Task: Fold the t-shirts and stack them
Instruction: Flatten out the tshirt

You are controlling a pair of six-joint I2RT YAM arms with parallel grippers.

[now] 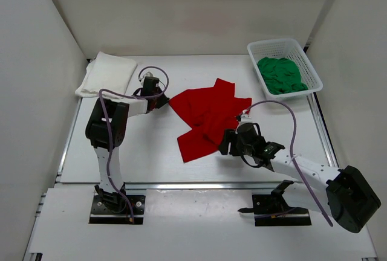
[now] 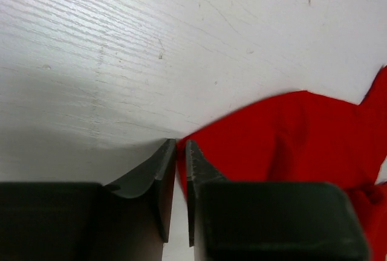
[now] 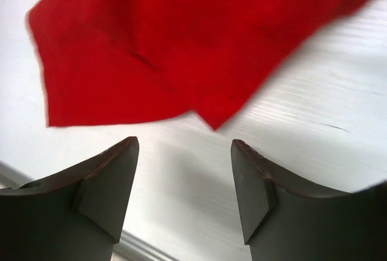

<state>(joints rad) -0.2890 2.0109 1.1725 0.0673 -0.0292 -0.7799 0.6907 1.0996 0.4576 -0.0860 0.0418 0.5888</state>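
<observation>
The red t-shirt (image 1: 208, 116) lies crumpled and partly spread in the middle of the table. My left gripper (image 1: 165, 100) is at the shirt's left corner; in the left wrist view the gripper (image 2: 181, 146) is shut on the edge of the red cloth (image 2: 290, 140). My right gripper (image 1: 225, 144) is open and empty just off the shirt's near right edge. In the right wrist view the gripper (image 3: 184, 146) has the red cloth (image 3: 181, 43) ahead of its fingertips, not touching. The white t-shirt (image 1: 107, 74) lies folded at the far left. The green t-shirt (image 1: 281, 75) is bunched in the basket.
A white plastic mesh basket (image 1: 314, 80) stands at the far right of the table. White walls close in the table on the left, back and right. The table's near edge (image 1: 199, 185) is a metal rail just behind my right gripper.
</observation>
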